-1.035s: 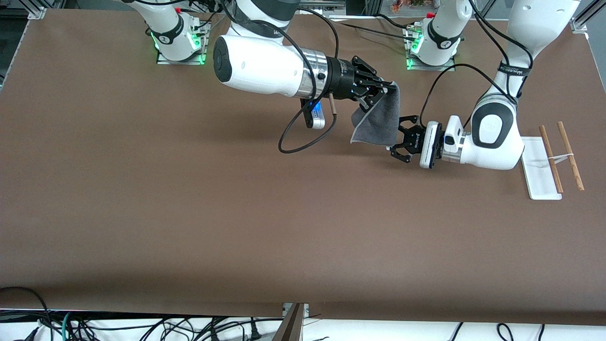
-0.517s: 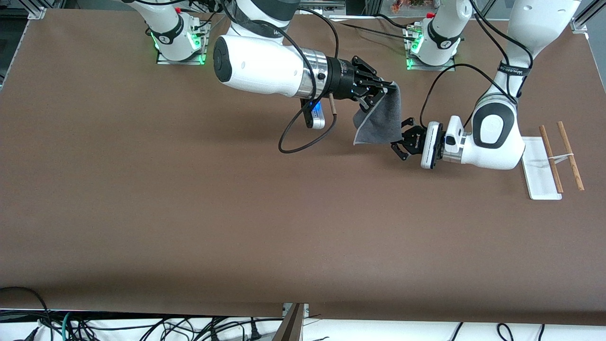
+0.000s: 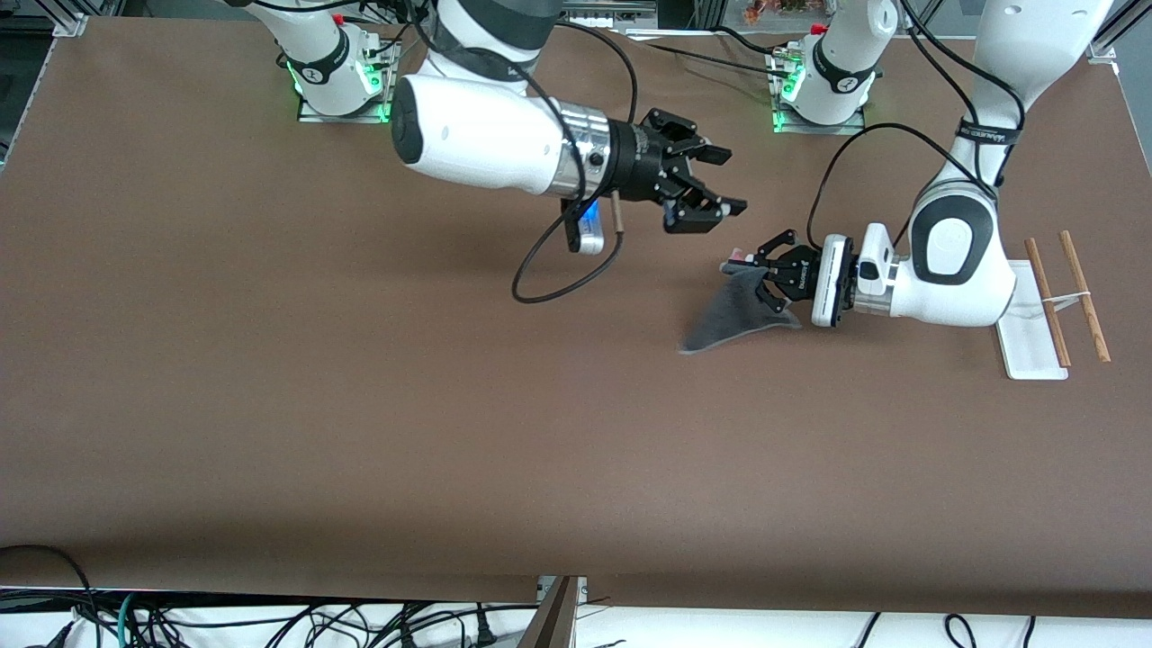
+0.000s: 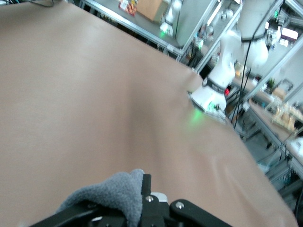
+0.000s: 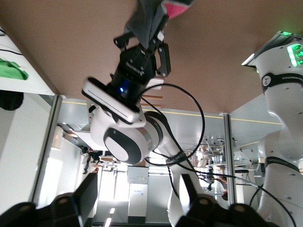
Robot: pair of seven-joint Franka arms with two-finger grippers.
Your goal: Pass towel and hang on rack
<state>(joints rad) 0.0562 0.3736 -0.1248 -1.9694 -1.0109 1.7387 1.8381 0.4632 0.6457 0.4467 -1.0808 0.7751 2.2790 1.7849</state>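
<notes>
Grey towel [image 3: 733, 310] hangs from left end effector [image 3: 760, 274]; right end effector [image 3: 706, 184] gapes.

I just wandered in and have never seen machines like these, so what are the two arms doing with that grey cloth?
They are passing a towel from one arm to the other. The left gripper is shut on one edge of it, and the rest hangs down over the table. The right gripper is open and empty, up over the table beside the towel. The rack it should hang on stands bare at the left arm's end of the table.
</notes>
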